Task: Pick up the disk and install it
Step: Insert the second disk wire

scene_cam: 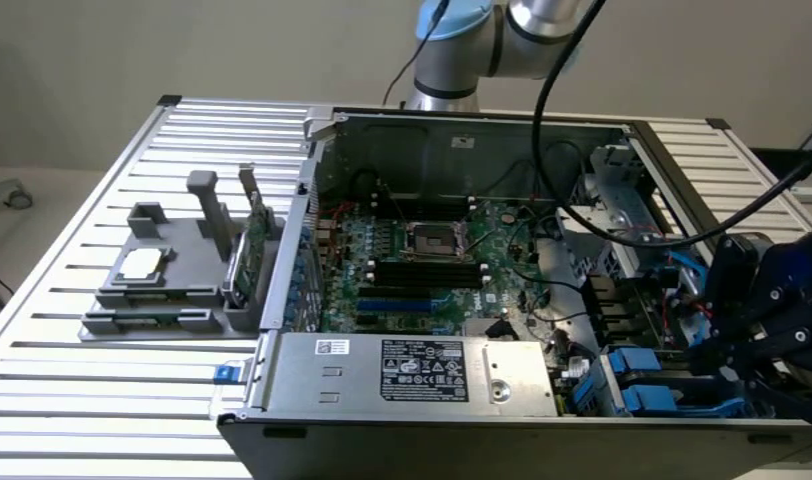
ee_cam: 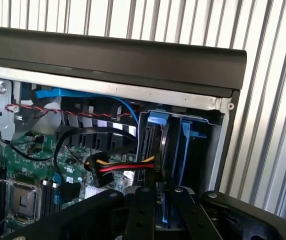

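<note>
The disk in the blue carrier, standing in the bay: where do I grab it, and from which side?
Probably pinch the disk across its two flat faces at the exposed edge, coming from the case's open side: it stands on edge, with the case wall and cables crowding its sides.

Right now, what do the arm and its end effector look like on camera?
The silver-grey metal arm has rounded joints and a light blue joint cap. A thick black cable trails from it. The matte black end effector is built of flat linkage bars joined by round pivot bolts.
</note>
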You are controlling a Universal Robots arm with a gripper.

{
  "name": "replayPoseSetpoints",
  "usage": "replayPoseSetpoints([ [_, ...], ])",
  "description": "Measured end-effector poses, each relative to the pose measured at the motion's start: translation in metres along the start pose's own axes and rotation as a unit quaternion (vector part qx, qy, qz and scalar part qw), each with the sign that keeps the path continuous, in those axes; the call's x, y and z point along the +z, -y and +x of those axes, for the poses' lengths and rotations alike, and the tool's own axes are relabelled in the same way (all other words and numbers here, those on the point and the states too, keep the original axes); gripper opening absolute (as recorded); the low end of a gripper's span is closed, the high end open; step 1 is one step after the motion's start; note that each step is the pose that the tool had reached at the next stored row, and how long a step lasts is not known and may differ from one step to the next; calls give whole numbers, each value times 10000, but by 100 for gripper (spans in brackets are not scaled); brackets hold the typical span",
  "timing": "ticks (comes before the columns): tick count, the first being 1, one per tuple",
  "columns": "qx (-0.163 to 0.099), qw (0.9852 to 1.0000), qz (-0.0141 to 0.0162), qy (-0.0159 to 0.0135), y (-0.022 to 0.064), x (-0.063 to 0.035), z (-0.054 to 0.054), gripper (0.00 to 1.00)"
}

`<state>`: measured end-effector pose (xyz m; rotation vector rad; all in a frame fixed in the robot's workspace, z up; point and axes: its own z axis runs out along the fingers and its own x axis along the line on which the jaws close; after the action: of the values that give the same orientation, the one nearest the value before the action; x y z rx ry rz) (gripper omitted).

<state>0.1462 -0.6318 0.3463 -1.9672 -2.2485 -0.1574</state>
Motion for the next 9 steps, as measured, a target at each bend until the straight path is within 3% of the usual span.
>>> replayPoseSetpoints([
  [2,0,10000,-3,90,-4,9,59,16],
  [6,5,9995,2,304,-21,28,195,16],
  [9,11,9990,16,438,-34,39,295,16],
])
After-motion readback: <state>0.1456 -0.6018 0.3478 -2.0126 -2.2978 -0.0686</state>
